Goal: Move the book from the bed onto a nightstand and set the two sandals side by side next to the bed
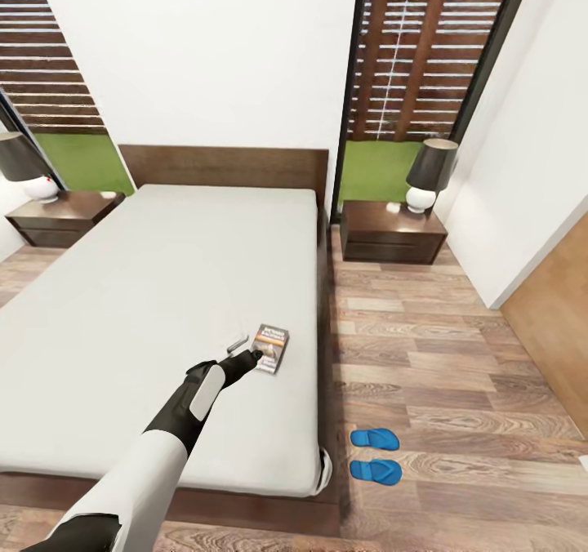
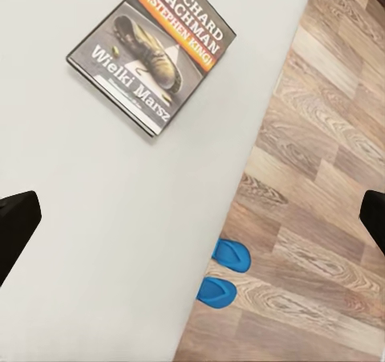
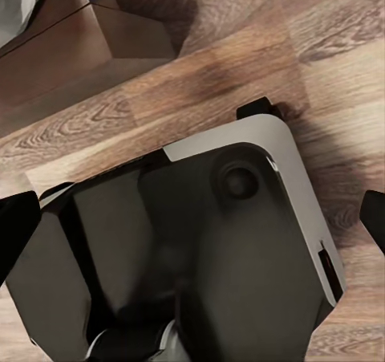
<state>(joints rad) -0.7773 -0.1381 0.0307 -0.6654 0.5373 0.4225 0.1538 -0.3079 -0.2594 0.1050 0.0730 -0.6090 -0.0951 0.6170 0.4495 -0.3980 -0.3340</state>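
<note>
From my head camera, my left arm reaches out over the bed (image 1: 163, 291), and my left pincer (image 1: 242, 349) hangs just beside the book (image 1: 271, 348), at its left edge; whether it touches the cover I cannot tell. One pale finger (image 1: 237, 344) and one dark finger stand apart. The book lies flat on the mattress near the bed's right edge, toward the foot. On the plank floor (image 1: 457, 372) right of the bed lie the two blue sandals (image 1: 375, 438), side by side, near the bed's foot corner. A nightstand (image 1: 392, 232) with a dark-shaded lamp (image 1: 430, 174) stands right of the headboard, another nightstand (image 1: 65, 217) on the left.

From my left wrist camera, the book (image 2: 152, 53) lies on the pale mattress (image 2: 120, 217), cover up, reading "Richard Bachman" and "Wielki Marsz". My two dark fingertips (image 2: 16, 229) sit at opposite edges of the picture, wide apart, with nothing between them. Past the mattress edge the sandals (image 2: 224, 272) rest on the floor.

From my right wrist camera, my right pincer's tips (image 3: 16, 233) are likewise spread wide apart, over the robot's own dark and grey base (image 3: 200, 258) and the wood floor (image 3: 337, 41).
</note>
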